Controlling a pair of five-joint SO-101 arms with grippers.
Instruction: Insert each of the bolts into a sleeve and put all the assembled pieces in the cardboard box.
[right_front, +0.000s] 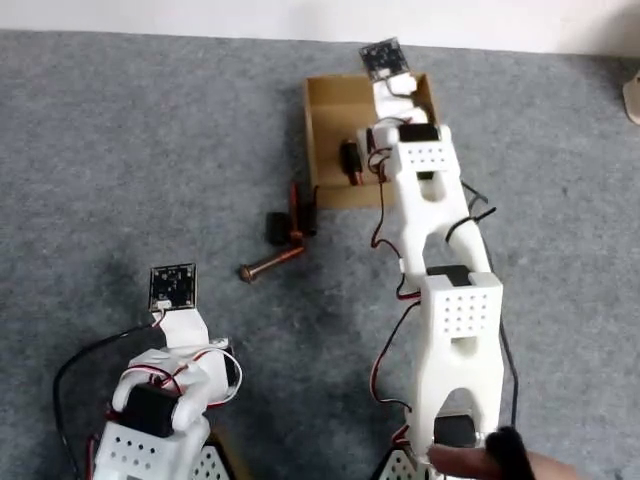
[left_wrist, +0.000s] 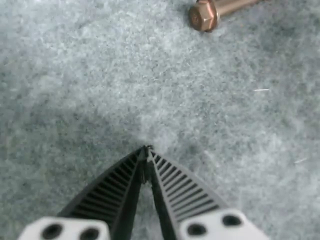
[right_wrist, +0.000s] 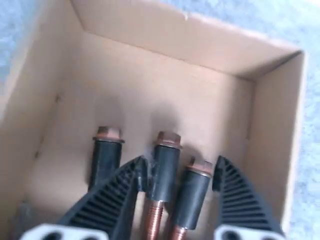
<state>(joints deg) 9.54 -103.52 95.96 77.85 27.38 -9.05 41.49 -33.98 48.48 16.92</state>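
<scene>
Right pincer (right_wrist: 180, 162) hangs over the open cardboard box (right_wrist: 175, 35). Its two ribbed black fingers (right_wrist: 120, 192) are spread apart and grip nothing, and two of the pieces lying in the box sit in the gap between them. Left pincer (left_wrist: 146, 150) is well away from the box, low over the grey carpet (left_wrist: 75, 75), its fingers pressed together tip to tip with nothing between them.

The box is a shallow brown tray with four upright walls. On its floor lie three assembled pieces, each a copper bolt pushed through a black sleeve. They lie side by side and roughly parallel, their long axes running from the right pincer toward the box's far wall. All three hex heads point at that far wall. The middle piece (right_wrist: 166, 167) and one outer piece (right_wrist: 196, 185) show bare thread at the pincer end. The other outer piece (right_wrist: 106, 155) lies outside the gap, just beside one finger.

Just outside the box corner nearest the left arm, the high view shows a small cluster (right_front: 295, 215) of black sleeves and a copper bolt; how they fit together cannot be made out.

Farther from the box lies one loose bolt (right_front: 272, 262), bare and flat on the carpet. Its long axis is diagonal — hex head at the end away from the box, threaded tip pointing back toward the cluster.
</scene>
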